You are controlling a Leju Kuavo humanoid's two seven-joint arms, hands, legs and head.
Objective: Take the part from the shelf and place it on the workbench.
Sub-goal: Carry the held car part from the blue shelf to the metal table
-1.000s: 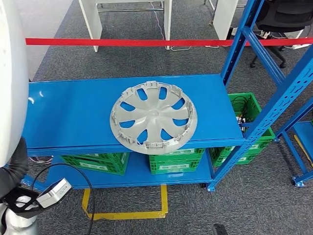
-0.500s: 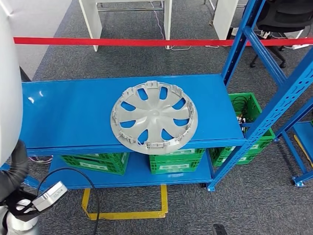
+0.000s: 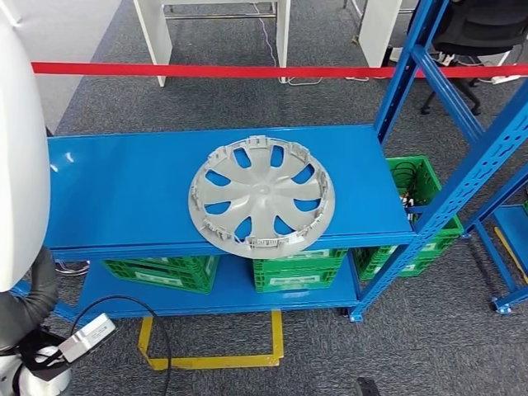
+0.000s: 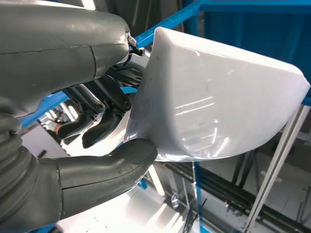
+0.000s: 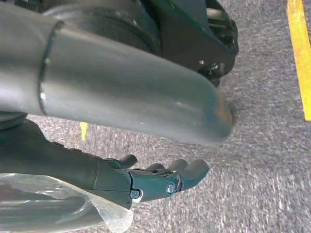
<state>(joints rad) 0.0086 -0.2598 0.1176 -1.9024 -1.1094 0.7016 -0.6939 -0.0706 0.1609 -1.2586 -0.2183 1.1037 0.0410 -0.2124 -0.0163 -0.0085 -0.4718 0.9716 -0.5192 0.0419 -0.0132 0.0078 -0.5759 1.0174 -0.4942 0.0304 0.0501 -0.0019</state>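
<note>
From the head view, you look down on a blue shelf (image 3: 124,190) standing on grey carpet. A silver-grey wheel cover (image 3: 261,196) lies flat on the top deck, right of the middle, with its near rim just over the front edge. Nothing touches it. Green crates (image 3: 298,271) sit on the lower deck beneath, and a red tape (image 3: 249,71) stretches across the room beyond. Yellow floor marking (image 3: 211,360) lies in front of the shelf. At the lower left corner you see the left arm's wrist hardware, low and well apart from the wheel cover.

From the left wrist view, the left hand (image 4: 106,131) comes in holding the part, a glossy white shell. Its thick thumb lies straight and the darker fingers are loosely curled; it holds the white part between thumb and fingers, though you cannot tell how far the fingers are spread.

From the right wrist view, the right hand (image 5: 161,182) hangs over the carpet, fingers extended and slightly apart, holding nothing.

By these pictures, the task is under way: the part is grasped; carry and placing on the workbench remain.
</note>
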